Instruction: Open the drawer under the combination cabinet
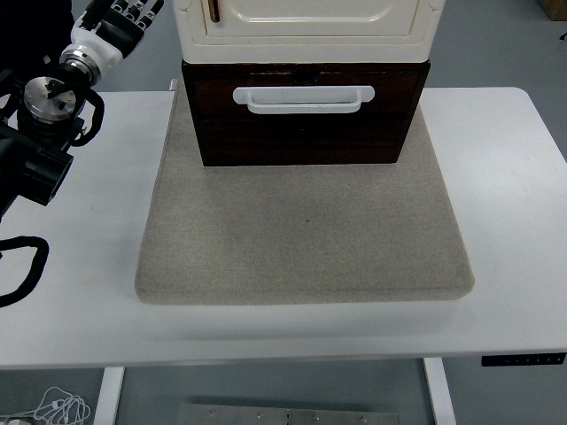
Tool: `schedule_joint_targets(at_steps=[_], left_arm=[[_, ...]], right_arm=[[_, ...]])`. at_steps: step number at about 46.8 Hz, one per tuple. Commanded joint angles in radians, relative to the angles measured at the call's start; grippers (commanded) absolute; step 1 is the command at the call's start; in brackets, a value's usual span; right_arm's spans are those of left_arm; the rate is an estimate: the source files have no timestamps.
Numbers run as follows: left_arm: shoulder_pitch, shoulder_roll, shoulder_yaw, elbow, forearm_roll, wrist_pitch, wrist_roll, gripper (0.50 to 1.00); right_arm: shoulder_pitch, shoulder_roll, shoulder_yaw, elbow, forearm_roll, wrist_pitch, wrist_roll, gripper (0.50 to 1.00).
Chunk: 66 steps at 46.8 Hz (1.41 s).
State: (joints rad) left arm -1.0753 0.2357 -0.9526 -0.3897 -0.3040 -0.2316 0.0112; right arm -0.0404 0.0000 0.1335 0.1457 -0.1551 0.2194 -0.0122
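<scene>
The combination cabinet [310, 27] is cream-white and stands at the back centre on a grey mat [301, 239]. Under it sits the dark brown drawer [306, 128] with a white bar handle [303, 97] across its front. The drawer's front stands slightly forward of the cream body above it. My left arm [53, 106] comes in from the left edge and rises toward the top left. Its hand [120, 18] is up beside the cabinet's left side, cut off by the picture's top, well left of the handle and not touching it. No right arm shows.
The mat lies on the white table [514, 177], whose near edge [283, 354] runs across the bottom. A black cable [27, 266] loops over the table at the left edge. Grey floor shows behind and below.
</scene>
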Motion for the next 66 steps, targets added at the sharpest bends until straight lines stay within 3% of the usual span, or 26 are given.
schedule_joint_targets(at_steps=[1, 40, 52, 59, 66], left_arm=[[0.0, 0.001, 0.0, 0.0, 0.0, 0.0, 0.001, 1.0], [-0.031, 0.042, -0.002, 0.015, 0.0, -0.011, 0.0, 1.0], [-0.129, 0.117, 0.0, 0.005, 0.002, -0.002, 0.0, 1.0], [-0.239, 0.181, 0.002, 0.005, 0.043, -0.008, 0.004, 1.0], [-0.357, 0.189, 0.0, 0.005, 0.141, -0.008, 0.004, 1.0]], right_arm=[[0.001, 0.0, 0.0, 0.0, 0.0, 0.0, 0.0, 0.926], [0.001, 0.0, 0.0, 0.0, 0.0, 0.0, 0.0, 0.926], [0.001, 0.0, 0.0, 0.0, 0.0, 0.0, 0.0, 0.926], [0.001, 0.0, 0.0, 0.0, 0.0, 0.0, 0.0, 0.926], [0.001, 0.0, 0.0, 0.0, 0.0, 0.0, 0.0, 0.926]])
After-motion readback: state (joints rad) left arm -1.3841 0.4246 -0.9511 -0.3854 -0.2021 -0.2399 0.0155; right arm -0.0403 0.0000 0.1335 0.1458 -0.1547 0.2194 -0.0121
